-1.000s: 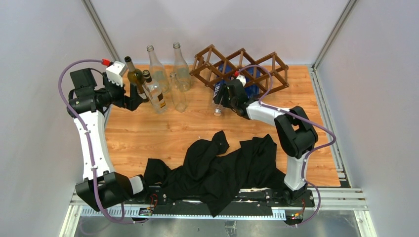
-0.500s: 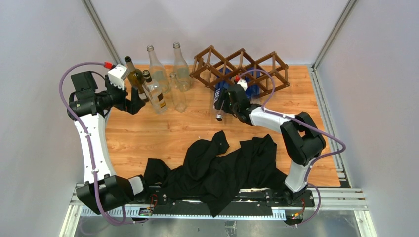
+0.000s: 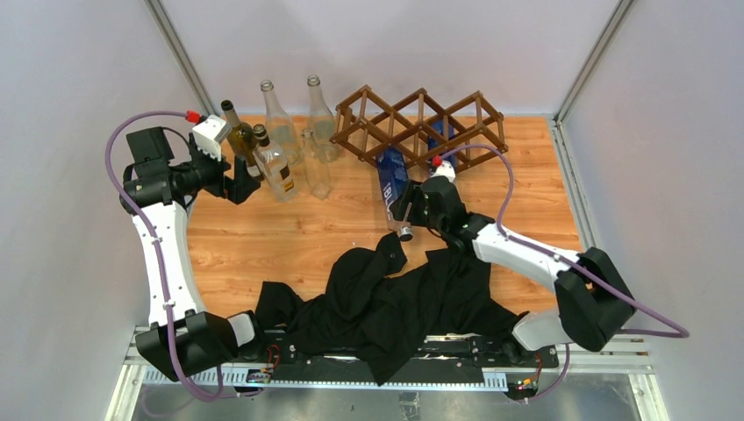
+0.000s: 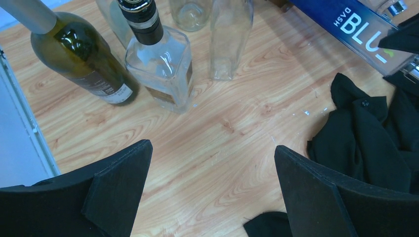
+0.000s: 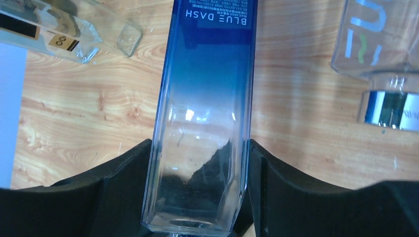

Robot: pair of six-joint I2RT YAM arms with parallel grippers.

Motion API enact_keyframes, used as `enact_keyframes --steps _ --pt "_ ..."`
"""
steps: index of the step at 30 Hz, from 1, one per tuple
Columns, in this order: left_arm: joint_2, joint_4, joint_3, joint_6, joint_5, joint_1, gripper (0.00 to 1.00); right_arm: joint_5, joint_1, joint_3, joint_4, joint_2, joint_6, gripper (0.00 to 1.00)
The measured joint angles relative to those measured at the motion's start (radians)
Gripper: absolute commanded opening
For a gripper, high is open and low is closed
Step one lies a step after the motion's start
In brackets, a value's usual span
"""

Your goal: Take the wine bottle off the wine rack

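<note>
Wine bottle [image 3: 391,180], clamped in right gripper [image 3: 411,210], pulled back nearly clear of wine rack [image 3: 412,123]; left gripper [image 4: 212,182] gaping, idle.

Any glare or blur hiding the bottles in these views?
Top external: evenly lit, sharp, soft shadows. Left wrist: small highlights on the green bottle, otherwise crisp. Right wrist: faint reflections on the blue bottle held in the right gripper, print legible, no motion blur.

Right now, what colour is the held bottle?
The bottle is blue fading to clear; right wrist view.
</note>
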Motion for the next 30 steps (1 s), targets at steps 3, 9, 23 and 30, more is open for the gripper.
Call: enact_keyframes --steps 3,9,23,30 --pt "0.000 0.000 0.000 0.000 0.014 0.000 0.99 -0.001 0.008 -0.038 -0.021 -0.066 0.008 0.00" --pt "-0.002 0.000 0.000 0.000 0.045 0.000 0.94 0.000 0.016 -0.109 -0.064 -0.194 0.032 0.00" --pt "-0.030 0.002 -0.008 0.012 0.127 -0.002 0.89 -0.005 0.039 -0.141 -0.213 -0.351 0.056 0.00" --pt "-0.161 0.000 -0.109 0.089 0.090 -0.241 0.96 -0.064 0.040 -0.036 -0.327 -0.297 0.051 0.00"
